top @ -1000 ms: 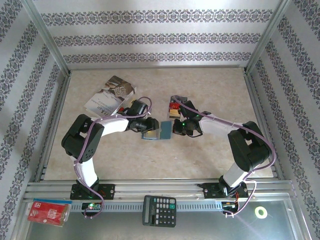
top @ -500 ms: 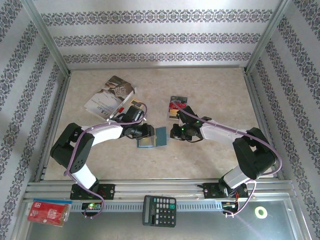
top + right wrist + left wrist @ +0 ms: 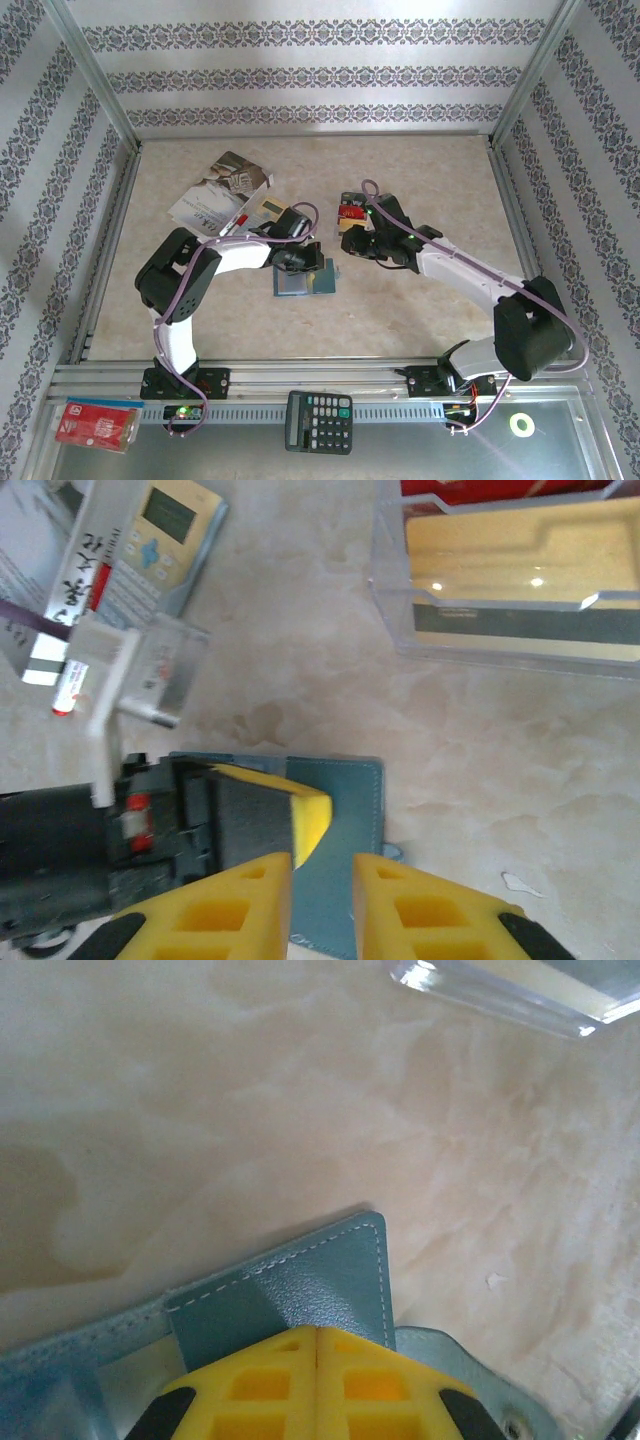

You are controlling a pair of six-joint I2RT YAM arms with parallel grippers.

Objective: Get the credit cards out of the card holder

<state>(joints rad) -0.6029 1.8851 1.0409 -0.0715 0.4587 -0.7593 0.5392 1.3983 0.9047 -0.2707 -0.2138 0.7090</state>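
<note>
Top external view is showing two arms, both reaching in over the beige marbled table (image 3: 300, 170). One card holder (image 3: 325, 283), a blue bifold wallet of grained, leather-like material with pale stitching around its rounded corner, is lying near the table centre, between the two grippers.

The left gripper (image 3: 318, 1380) is standing fully closed. Its two yellow moulded fingers (image 3: 260, 1385) are meeting flush along one seam, and the tips are bearing on the wallet's blue cover. Whether a leaf of the wallet is being pinched between them cannot be told. The right gripper (image 3: 322, 905) is pointing at the wallet's edge with its jaws slightly parted, and nothing is sitting in the gap.

One clear rigid plastic tray (image 3: 388, 580) is sitting just beyond the wallet. The credit cards (image 3: 500, 555) are lying inside it: one gold-tan card is facing up and one red edge is showing behind it. One dark band is running below, and whether that is a third card cannot be told.

Left of the tray, one slim silver-gold pocket calculator (image 3: 165, 535) with a grey display and blue keys is lying beside several overlapped glossy booklets (image 3: 210, 195). Their print is too small to read.

On the metal front ledge (image 3: 420, 440), one black desk calculator (image 3: 319, 422), one red packet (image 3: 97, 423) with an unreadable white mark, and one green ring (image 3: 521, 424) are resting well apart.
</note>
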